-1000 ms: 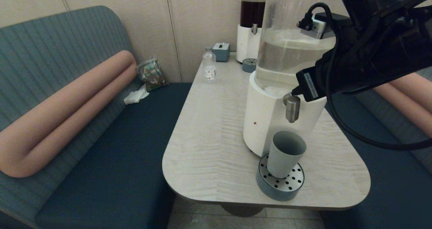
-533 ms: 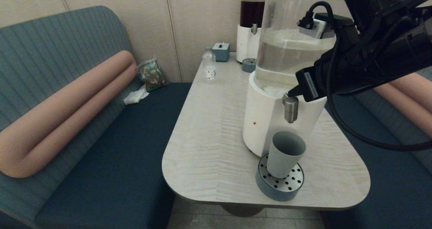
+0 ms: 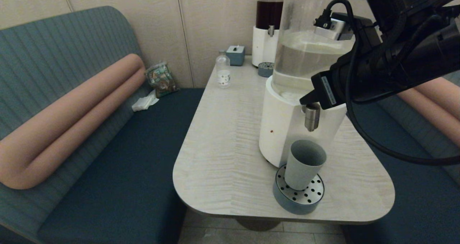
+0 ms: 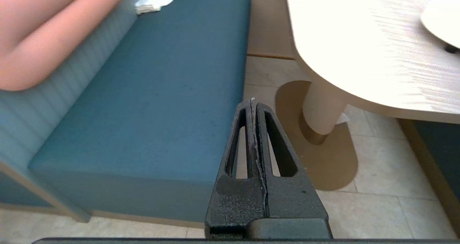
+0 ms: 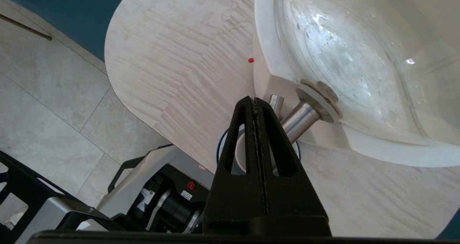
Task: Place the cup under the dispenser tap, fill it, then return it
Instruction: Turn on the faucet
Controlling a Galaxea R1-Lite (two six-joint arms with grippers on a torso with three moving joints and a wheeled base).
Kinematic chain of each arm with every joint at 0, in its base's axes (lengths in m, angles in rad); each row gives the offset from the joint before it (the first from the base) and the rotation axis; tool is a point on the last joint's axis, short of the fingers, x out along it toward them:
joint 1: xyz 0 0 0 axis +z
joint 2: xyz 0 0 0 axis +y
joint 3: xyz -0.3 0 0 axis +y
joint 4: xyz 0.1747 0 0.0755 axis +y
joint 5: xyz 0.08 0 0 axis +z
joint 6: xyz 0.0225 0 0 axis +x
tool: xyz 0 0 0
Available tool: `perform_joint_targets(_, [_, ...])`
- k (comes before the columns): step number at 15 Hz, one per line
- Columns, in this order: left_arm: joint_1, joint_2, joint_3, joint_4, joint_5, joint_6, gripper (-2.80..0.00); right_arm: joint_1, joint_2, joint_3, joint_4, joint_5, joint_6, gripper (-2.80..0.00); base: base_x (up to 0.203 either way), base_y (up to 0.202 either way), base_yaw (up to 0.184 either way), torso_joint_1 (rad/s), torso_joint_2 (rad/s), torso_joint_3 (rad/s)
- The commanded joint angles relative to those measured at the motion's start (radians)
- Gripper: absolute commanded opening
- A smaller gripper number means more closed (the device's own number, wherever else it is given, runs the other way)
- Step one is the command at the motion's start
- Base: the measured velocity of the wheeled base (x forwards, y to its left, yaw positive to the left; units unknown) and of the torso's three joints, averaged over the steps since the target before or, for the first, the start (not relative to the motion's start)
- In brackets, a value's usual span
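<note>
Right gripper [image 5: 254, 102] first: its fingers [image 5: 267, 143] are pressed flat together, nothing between them, and the tips sit right over the dispenser tap [image 5: 300, 116], just above its steel spout. In the head view the same gripper [image 3: 305, 101] pokes in from the right, its tip at the top of the tap [image 3: 312, 116]. A white label runs along the gripper body, but its print is too small to read.

Directly below the spout stands the cup [image 3: 304, 164], upright, grey-green, on the perforated drip tray [image 3: 312, 194] at the foot of the big dispenser [image 3: 284, 129]. Whether any liquid is in it or running from the spout, I cannot tell. A tiny red dot shows on the white base.

Further back on the desk [image 3: 222, 147]: a small clear bottle [image 3: 222, 71] with a white dotted label, a little blue box [image 3: 235, 54], and the dark-liquid dispenser [image 3: 266, 28].

Left gripper [image 4: 253, 104]: parked low beside the bench seat [image 4: 161, 93], over the floor, fingers [image 4: 239, 143] closed tight on nothing.
</note>
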Motion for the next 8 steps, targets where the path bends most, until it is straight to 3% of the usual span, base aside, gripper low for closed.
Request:
perform_joint_targets(1, [-0.001, 0.001, 0.000, 0.000, 0.001, -0.001, -2.80, 0.001, -0.003, 0.000, 0.003, -0.004, 0.001, -2.80, 0.000, 0.000, 0.000, 0.000, 0.00, 0.000])
perform_joint_targets(8, [-0.001, 0.000, 0.000, 0.000, 0.001, -0.001, -2.80, -0.013, -0.015, 0.001, -0.024, -0.049, 0.002, -2.80, 0.000, 0.000, 0.000, 0.000, 0.00, 0.000])
